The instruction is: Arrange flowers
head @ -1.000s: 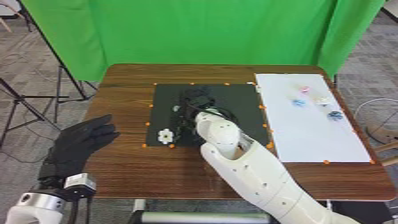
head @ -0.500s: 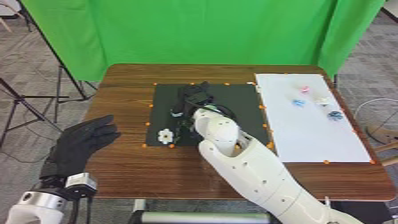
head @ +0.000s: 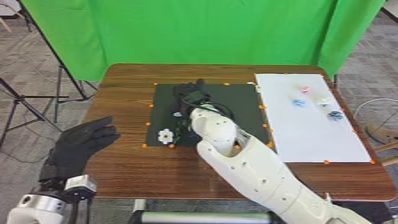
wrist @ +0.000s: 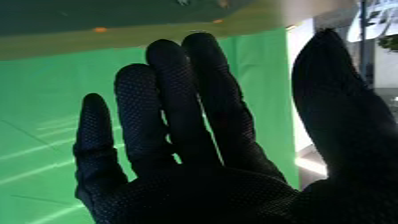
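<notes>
In the head view, my right hand (head: 189, 95) is over the upper left part of the black mat (head: 240, 97). In the right wrist view that hand (wrist: 191, 192) has straight, spread fingers and holds nothing. A white flower (head: 165, 136) lies at the mat's lower left, with dark green stems (head: 185, 136) beside it. A small pale flower (head: 177, 114) is close to my right hand. On the white sheet (head: 320, 142) lie a pink flower (head: 305, 89), a light blue one (head: 298, 103), a cream one (head: 323, 101) and a dark blue one (head: 335, 115). My left hand (head: 75, 145) stays open off the mat's left side.
The brown wooden table (head: 124, 172) carries the mat and sheet, with orange markers around their edges. Behind it hangs a green curtain (head: 213, 32). A black stand (head: 60, 65) is on the floor at the left.
My right hand has shifted slightly left and away from me over the mat, and its arm has swung a little left. The left hand has hardly moved.
</notes>
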